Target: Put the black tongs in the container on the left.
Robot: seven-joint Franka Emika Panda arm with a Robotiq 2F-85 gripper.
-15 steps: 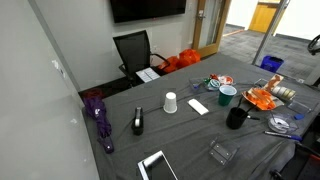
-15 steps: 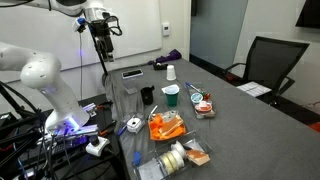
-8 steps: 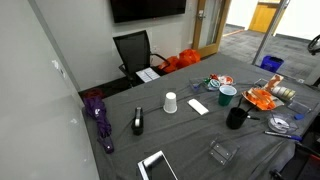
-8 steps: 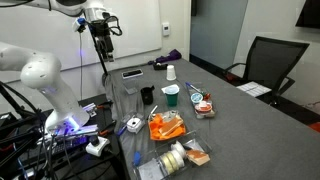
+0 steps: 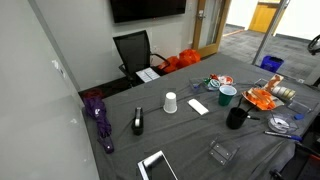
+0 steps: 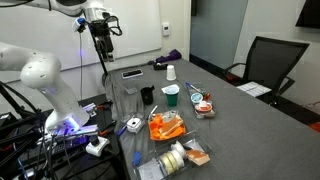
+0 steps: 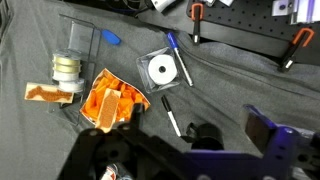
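Observation:
My gripper [image 6: 101, 38] hangs high above the near end of the grey table [image 6: 230, 120]. In the wrist view its dark fingers stand wide apart [image 7: 190, 152] with nothing between them. A black cup [image 5: 237, 117] stands below, also seen in the wrist view [image 7: 205, 134] and an exterior view [image 6: 147, 95]. A green cup [image 5: 227, 95] and a white cup [image 5: 170, 102] stand further along. I cannot make out the black tongs for certain. A thin dark line runs down below my gripper in an exterior view; I cannot tell what it is.
A tray of orange pieces [image 7: 110, 100], a tape roll box [image 7: 68, 65], a disc case [image 7: 160, 70] and a marker [image 7: 172, 115] lie near the black cup. A clear box [image 5: 220, 152], a tablet [image 5: 157, 165], a purple umbrella [image 5: 98, 115] and a black tape dispenser [image 5: 138, 122] are on the table.

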